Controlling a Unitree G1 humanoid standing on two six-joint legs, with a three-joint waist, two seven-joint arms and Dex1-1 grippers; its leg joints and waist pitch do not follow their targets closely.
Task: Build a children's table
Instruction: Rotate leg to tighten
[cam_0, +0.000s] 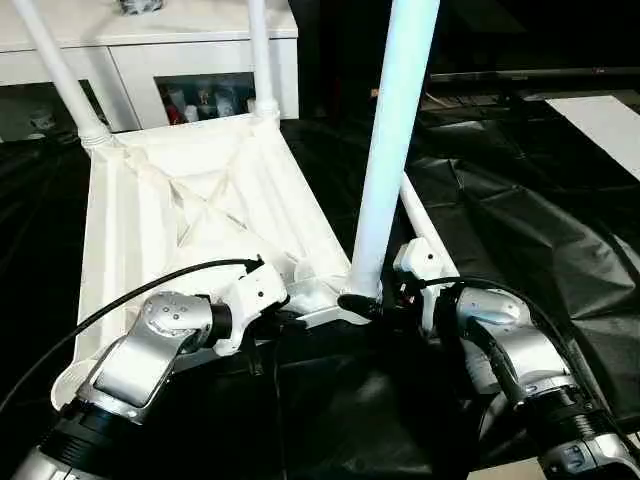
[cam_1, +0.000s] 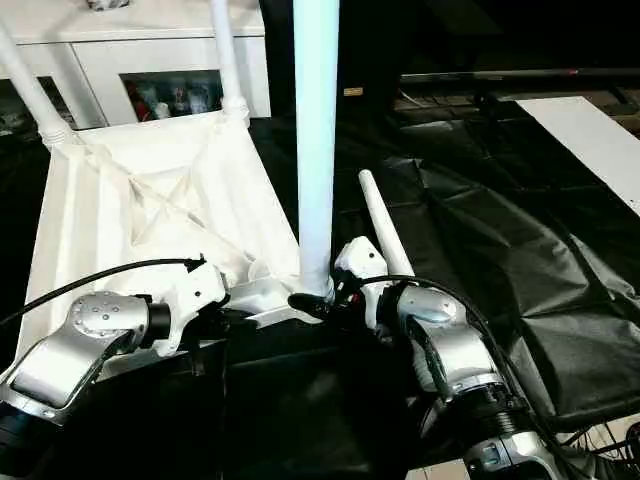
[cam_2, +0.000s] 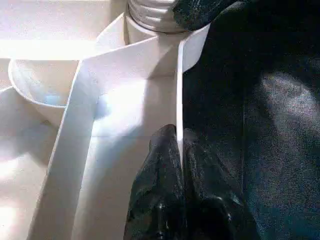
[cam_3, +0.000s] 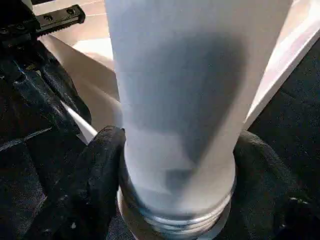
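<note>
Fitting 3rd leg (cam_0: 392, 150) into tabletop's (cam_0: 190, 210) 5 o'clock socket: my right end effector (cam_3: 175, 180) grips its base, left end effector (cam_2: 180, 150) pinched shut on tabletop rim; next, twist/press leg home.

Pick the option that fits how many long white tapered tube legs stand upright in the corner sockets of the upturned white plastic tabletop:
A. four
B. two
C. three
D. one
C. Two white tube legs stand in the far sockets of the white ribbed tabletop, a third leg stands in a near socket between the right gripper's fingers, and a fourth leg lies on the black sheet.
</note>
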